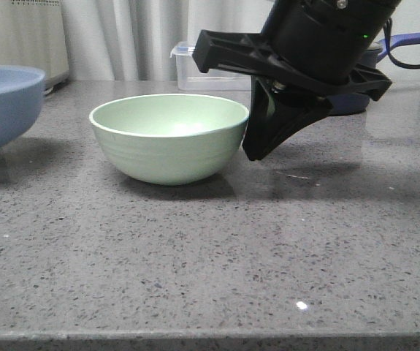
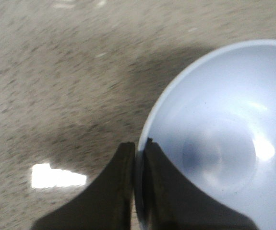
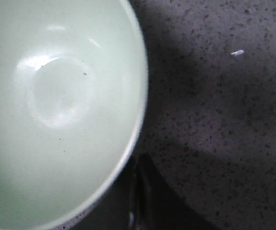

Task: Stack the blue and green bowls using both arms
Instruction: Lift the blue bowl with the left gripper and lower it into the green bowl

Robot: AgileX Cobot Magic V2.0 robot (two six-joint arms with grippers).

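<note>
The green bowl [image 1: 169, 139] stands upright on the grey speckled table, in the middle. My right gripper [image 1: 257, 152] is shut and empty, its tips low beside the bowl's right outer wall, below the rim. In the right wrist view the shut fingers [image 3: 145, 191] lie just outside the green bowl's [image 3: 56, 110] rim. The blue bowl [image 1: 1, 102] is at the far left, held a little above the table. My left gripper [image 2: 138, 148] is shut on the blue bowl's [image 2: 224, 134] rim, one finger inside and one outside. The left gripper is out of the front view.
A clear plastic lidded box [image 1: 195, 69] stands at the back behind the green bowl. A dark navy saucepan's handle [image 1: 414, 38] shows behind my right arm. A white appliance [image 1: 27, 33] is at the back left. The table's front edge [image 1: 210, 338] is near.
</note>
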